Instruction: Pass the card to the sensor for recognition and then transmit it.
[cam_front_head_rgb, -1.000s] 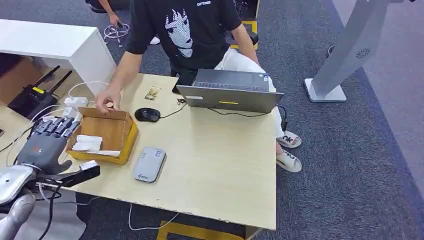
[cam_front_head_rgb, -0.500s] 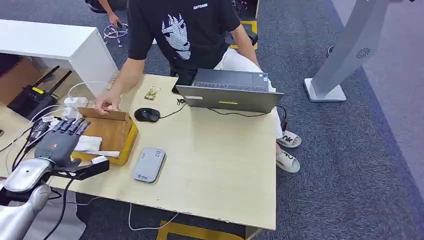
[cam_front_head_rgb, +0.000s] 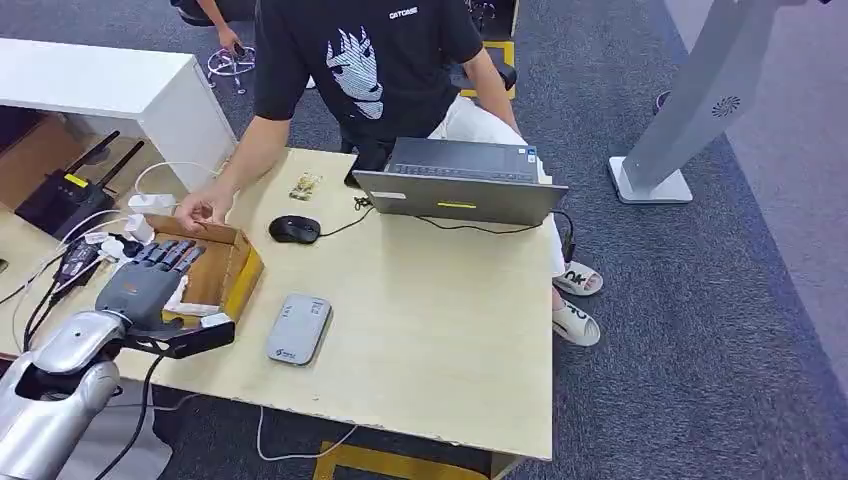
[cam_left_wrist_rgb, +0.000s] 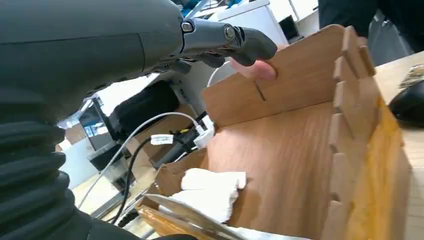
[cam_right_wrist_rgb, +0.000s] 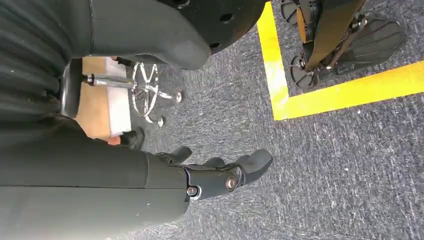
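The task looks to be at its very start, with nothing yet picked up. At the lower left of the head view the left hand (cam_front_head_rgb: 150, 283) hovers over the near end of the wooden box (cam_front_head_rgb: 238, 262) with its fingers spread and nothing in them; the left wrist view bears this out, showing the hand (cam_left_wrist_rgb: 150, 40) open above the box (cam_left_wrist_rgb: 300, 165). Inside the box lie white wrapped pieces (cam_left_wrist_rgb: 212, 192) and a thin flat pale piece (cam_left_wrist_rgb: 185, 217) at the near wall, which may be the card, though that cannot be told for sure. The grey sensor (cam_front_head_rgb: 299, 327) lies flat on the worktop (cam_front_head_rgb: 440, 330) just beside the box, toward the frame's centre, with nothing on it. A person's hand (cam_front_head_rgb: 201, 209) touches the far wall of the box at the upper left. The right hand (cam_right_wrist_rgb: 220, 175) hangs over the carpet floor (cam_right_wrist_rgb: 325, 175), fingers loosely apart and holding nothing. Still to come, by this reading: grasping the card, bringing it to the sensor, and handing it on
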